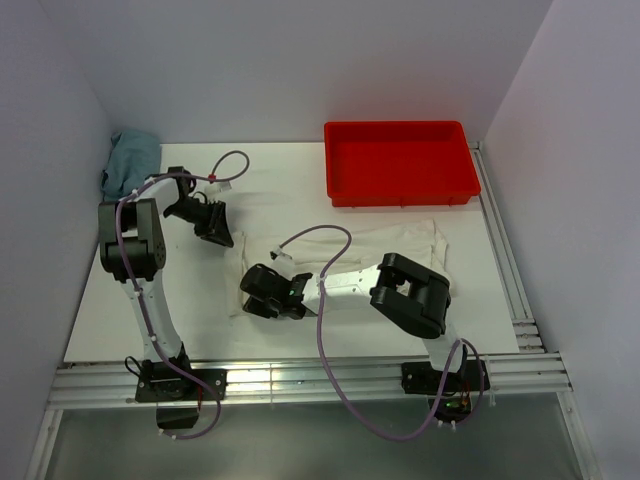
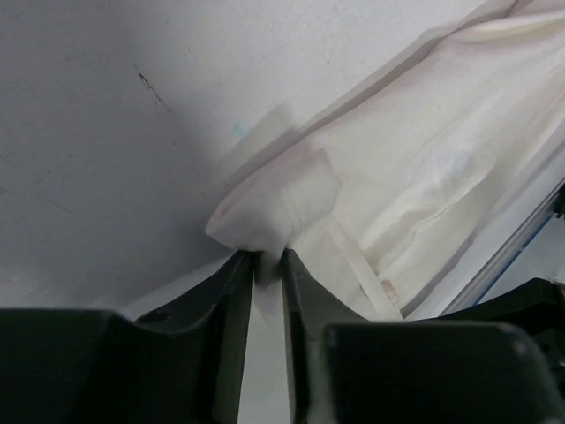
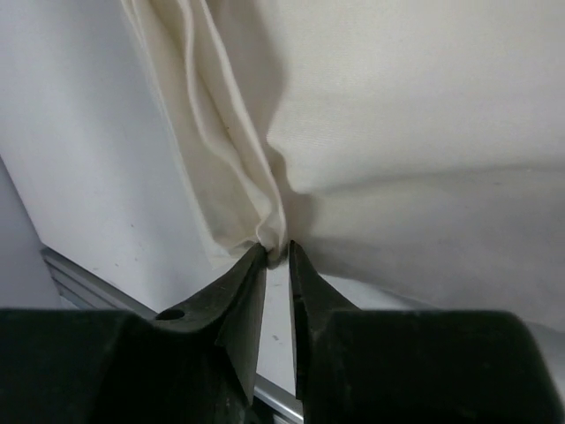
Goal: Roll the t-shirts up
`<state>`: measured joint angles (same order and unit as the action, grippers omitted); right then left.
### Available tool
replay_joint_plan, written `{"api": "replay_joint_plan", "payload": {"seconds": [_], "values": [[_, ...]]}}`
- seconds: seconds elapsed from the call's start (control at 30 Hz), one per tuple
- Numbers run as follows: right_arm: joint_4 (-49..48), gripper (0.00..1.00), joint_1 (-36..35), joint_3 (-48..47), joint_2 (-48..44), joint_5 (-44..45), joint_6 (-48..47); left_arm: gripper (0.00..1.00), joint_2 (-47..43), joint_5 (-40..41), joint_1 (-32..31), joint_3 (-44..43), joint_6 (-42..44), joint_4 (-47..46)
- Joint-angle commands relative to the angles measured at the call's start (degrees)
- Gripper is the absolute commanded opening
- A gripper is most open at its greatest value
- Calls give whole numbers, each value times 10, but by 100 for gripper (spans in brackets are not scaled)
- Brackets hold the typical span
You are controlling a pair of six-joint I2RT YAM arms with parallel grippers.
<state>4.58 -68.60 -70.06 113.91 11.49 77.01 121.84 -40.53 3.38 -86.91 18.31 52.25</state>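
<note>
Top external view: a crumpled blue-grey cloth (image 1: 130,160) sits in the far left corner of the white tabletop (image 1: 100,330). Just right of it, the left gripper (image 1: 215,232) reaches down toward the tabletop's middle, at the far left end of the cream t-shirt (image 1: 400,240). In the left wrist view, the left gripper (image 2: 267,256) has its jaws drawn close together, clamped on a bunched, folded-over edge of the t-shirt (image 2: 424,159), which stretches away to the upper right over the bare tabletop (image 2: 106,132).

The t-shirt lies flat and wrinkled across the middle of the tabletop, running toward the right edge. The right gripper (image 1: 255,295) sits low at the shirt's near left corner, and its arm crosses over the fabric. In the right wrist view, the right gripper (image 3: 276,250) has its jaws almost together, pinching a pucker of the t-shirt (image 3: 424,115); pleats of fabric fan out from the tips.

A red tray (image 1: 395,128) stands at the far right corner of the tabletop, just beyond the shirt.
</note>
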Motion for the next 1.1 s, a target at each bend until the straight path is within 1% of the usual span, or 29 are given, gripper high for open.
{"api": "replay_joint_plan", "payload": {"seconds": [0.0,0.03,0.07,0.17,0.3,0.37,0.4,0.47,0.6,0.73,0.83,1.0,1.07], "values": [[-4,25,2,6,-35,23,-4,24,-25,19,-8,5,-25,-24],[-3,29,3,9,-37,25,-5,22,-33,26,-10,6,-29,-27],[-1,39,3,11,-43,27,-5,17,-37,33,-14,7,-35,-31],[22,45,3,7,-61,45,-14,13,-54,65,-22,13,-47,-37],[67,45,2,-14,-85,78,-39,14,-73,92,-28,19,-57,-45],[89,44,1,-39,-86,89,-63,14,-77,101,-29,16,-60,-43],[95,43,0,-53,-79,93,-75,14,-78,103,-44,14,-62,-42],[125,40,0,-105,-62,96,-108,15,-79,108,-48,11,-63,-40],[151,33,0,-203,-3,86,-164,15,-79,116,-54,8,-65,-35],[218,32,2,-337,92,88,-205,15,-77,121,-58,3,-68,-32],[235,32,5,-386,133,86,-217,15,-74,124,-59,-1,-70,-30],[260,34,12,-407,187,97,-213,15,-73,127,-65,-4,-73,-30],[263,36,12,-400,189,96,-210,15,-73,130,-65,-5,-73,-30]]}}
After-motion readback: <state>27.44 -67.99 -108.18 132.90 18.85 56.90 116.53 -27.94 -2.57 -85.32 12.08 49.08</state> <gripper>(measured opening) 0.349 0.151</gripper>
